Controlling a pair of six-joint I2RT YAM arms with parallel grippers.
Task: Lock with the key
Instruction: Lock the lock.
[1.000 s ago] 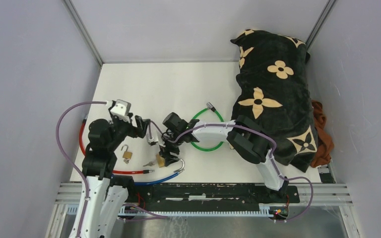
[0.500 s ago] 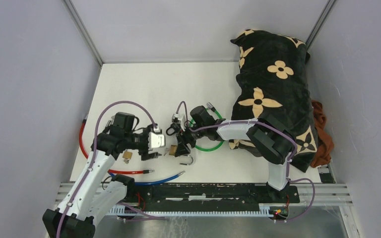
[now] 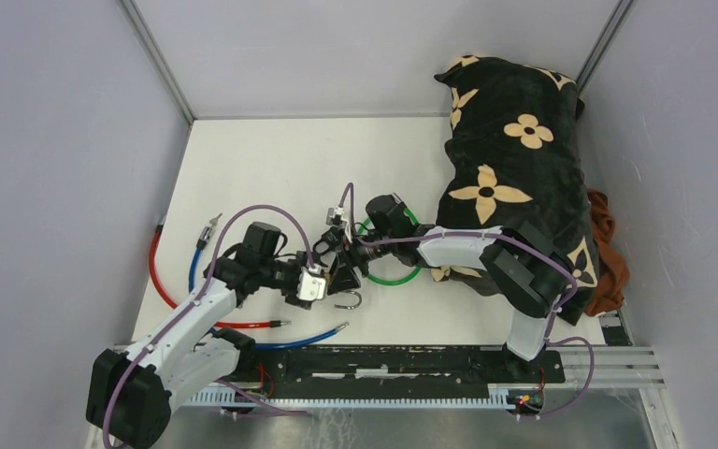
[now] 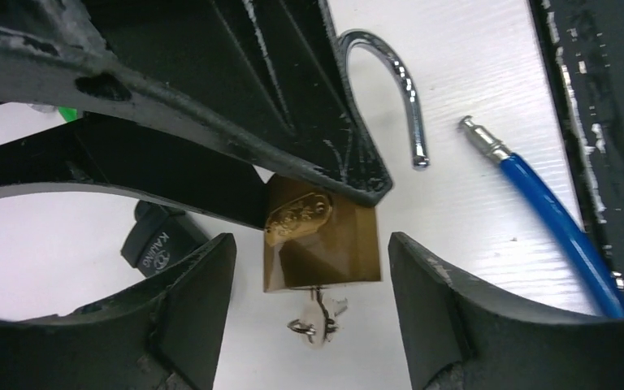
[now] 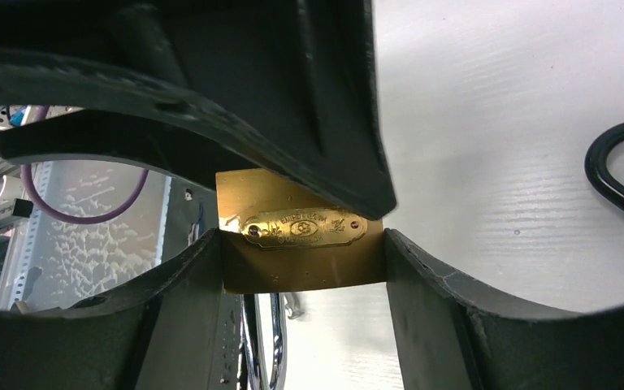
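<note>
My left claw (image 4: 309, 252) has swung in, jaws apart around the key (image 4: 317, 317) in the padlock (image 4: 325, 244) that my right claw (image 5: 302, 244) clamps, so next I must pinch and turn it.

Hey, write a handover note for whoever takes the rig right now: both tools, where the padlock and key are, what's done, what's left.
Right tool: shut on the padlock, brass body pinched between both fingers.
Left tool: open, a finger on either side of the padlock, touching nothing.
Key: appears seated in the padlock's keyhole, on the end facing the left tool.
Shackle: open, free end clear of the body, near the blue cable tip.
Done: padlock held, key in.
Left: probably grip the key, press the shackle shut, turn to lock.
</note>
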